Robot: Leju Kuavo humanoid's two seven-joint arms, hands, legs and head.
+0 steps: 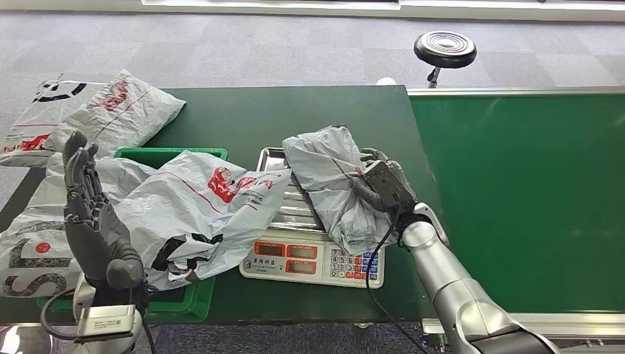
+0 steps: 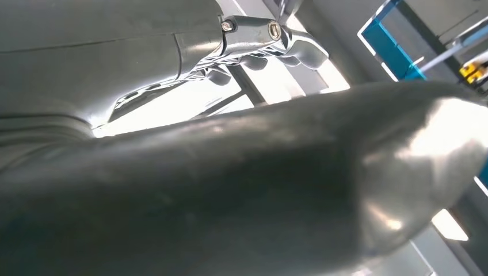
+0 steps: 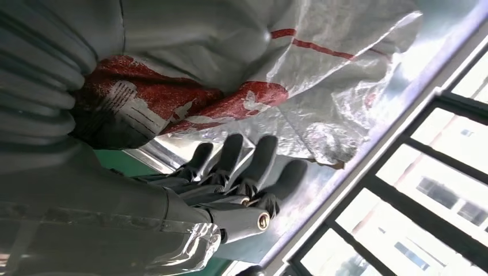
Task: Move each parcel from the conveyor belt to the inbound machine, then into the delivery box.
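Parcels [image 1: 193, 210] crowd the green bin [image 1: 171, 155]; right robot hand [image 1: 385, 184] open against one; left robot hand [image 1: 90, 214] spread.

Bare conveyor belt [image 1: 531, 199] right, parcels [image 1: 195, 210] crowd green bin [image 1: 169, 154] left

Evenly and brightly lit from overhead in the head view, sharp throughout, with only soft shadows under the parcels and mild glare on the scale's steel pan [image 1: 284, 210]. Blurred and out of focus up close in the left wrist view, with blown-out windows behind. Washed out by backlight from windows [image 3: 426, 195] in the right wrist view.
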